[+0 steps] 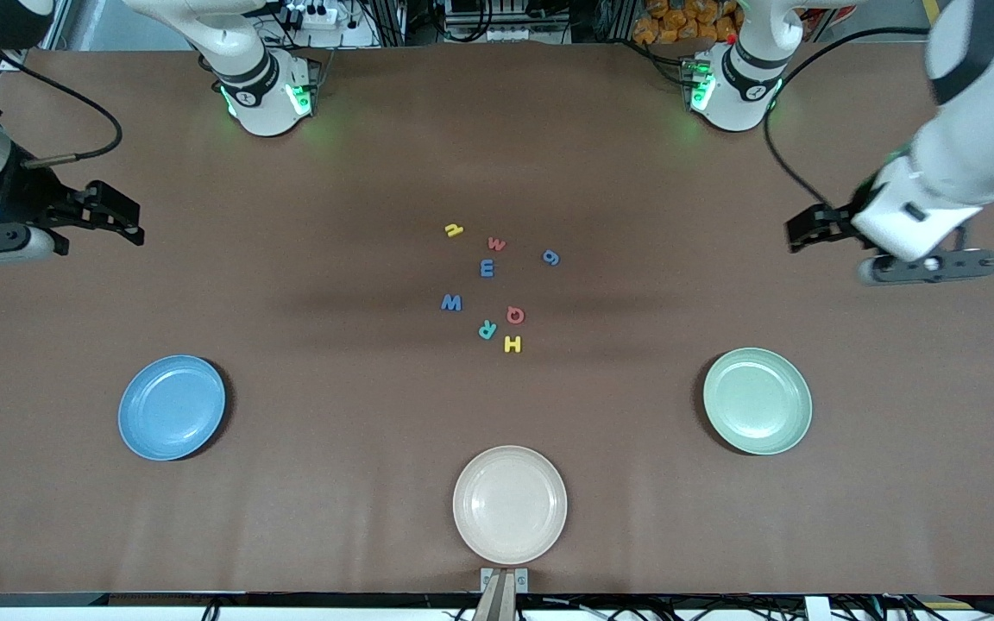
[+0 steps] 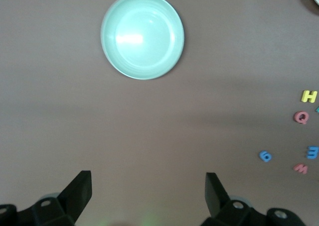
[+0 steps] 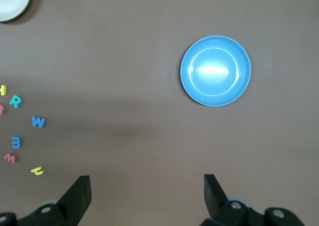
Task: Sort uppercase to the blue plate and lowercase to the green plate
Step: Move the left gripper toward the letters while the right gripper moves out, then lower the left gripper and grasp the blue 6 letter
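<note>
**Sorting not yet begun: all eight letters loose, both target plates bare**

Blue plate (image 1: 172,407) sits toward the right arm's end of the table; green plate (image 1: 758,400) toward the left arm's end. Neither carries a letter. A beige plate (image 1: 510,504) lies between them, nearest the front camera (not part of the sort, also bare).

All letters lie in one loose cluster mid-table, well apart from every plate, none touching another.
- Farther from the camera: curvy yellow t (image 1: 454,229), red w (image 1: 497,244), blue g (image 1: 550,257), blue E (image 1: 487,268).
- Nearer the camera: blue W (image 1: 451,303), red Q (image 1: 515,315), teal R (image 1: 487,329), yellow H (image 1: 512,344).

Left gripper (image 1: 808,229) hangs over bare table at its own end, jaws spread wide and holding nothing; its wrist view looks down on the green plate with the fingers (image 2: 79,188) well apart. Right gripper (image 1: 113,213) hangs over bare table at the opposite end, jaws likewise wide and empty, the blue plate in its wrist view.

Judgement: zero of eight placed. Left to do: W, Q, R, H, E to blue; t, w, g to green. The letters are small and flat (likely awkward to pinch off the cloth), and R, Q and H sit close together, so a pick there risks nudging a neighbour.
</note>
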`<move>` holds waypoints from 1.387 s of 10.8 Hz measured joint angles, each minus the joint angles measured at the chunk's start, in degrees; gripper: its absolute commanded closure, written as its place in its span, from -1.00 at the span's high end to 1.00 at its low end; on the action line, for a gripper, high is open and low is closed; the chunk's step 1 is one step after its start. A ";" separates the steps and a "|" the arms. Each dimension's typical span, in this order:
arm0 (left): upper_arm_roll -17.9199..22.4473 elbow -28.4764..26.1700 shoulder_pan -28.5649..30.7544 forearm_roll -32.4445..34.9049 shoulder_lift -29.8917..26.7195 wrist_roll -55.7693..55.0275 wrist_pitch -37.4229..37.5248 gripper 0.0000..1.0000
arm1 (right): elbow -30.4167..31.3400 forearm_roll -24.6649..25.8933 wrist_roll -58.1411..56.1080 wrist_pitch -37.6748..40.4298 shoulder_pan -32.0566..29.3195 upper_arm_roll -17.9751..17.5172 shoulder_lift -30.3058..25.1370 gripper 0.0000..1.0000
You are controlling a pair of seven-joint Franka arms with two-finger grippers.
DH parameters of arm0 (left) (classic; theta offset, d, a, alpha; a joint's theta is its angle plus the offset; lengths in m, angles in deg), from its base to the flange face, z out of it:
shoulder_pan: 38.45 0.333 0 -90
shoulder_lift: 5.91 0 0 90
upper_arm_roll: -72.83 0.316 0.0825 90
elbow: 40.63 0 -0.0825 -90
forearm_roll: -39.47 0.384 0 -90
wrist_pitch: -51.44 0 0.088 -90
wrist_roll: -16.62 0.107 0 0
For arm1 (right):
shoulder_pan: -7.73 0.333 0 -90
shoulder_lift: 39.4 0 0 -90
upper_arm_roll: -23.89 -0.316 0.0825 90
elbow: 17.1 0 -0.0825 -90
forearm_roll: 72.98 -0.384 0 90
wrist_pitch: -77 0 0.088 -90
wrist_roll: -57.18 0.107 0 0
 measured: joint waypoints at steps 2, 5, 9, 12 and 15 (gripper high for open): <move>-6.12 -6.35 -0.20 -0.03 0.13 -10.86 -6.34 1.00 | 0.04 -0.07 0.01 0.00 -0.03 0.01 0.85 1.00; -14.42 -14.64 -0.37 -0.04 0.90 -29.51 -17.65 1.00 | 0.11 -0.90 0.02 -0.58 -0.23 0.09 2.17 1.00; -21.36 -18.33 -3.14 2.00 7.55 -52.79 -27.41 1.00 | 0.45 -2.14 0.02 -3.27 0.23 0.00 8.45 1.00; -21.40 -20.64 -7.34 2.66 11.79 -59.61 -33.87 0.98 | 0.45 -2.19 0.07 -5.93 2.80 -0.31 12.86 1.00; -19.58 -21.91 -11.94 8.70 15.60 -66.81 -36.63 0.89 | 0.44 -2.19 0.09 -6.17 3.16 -0.23 13.77 1.00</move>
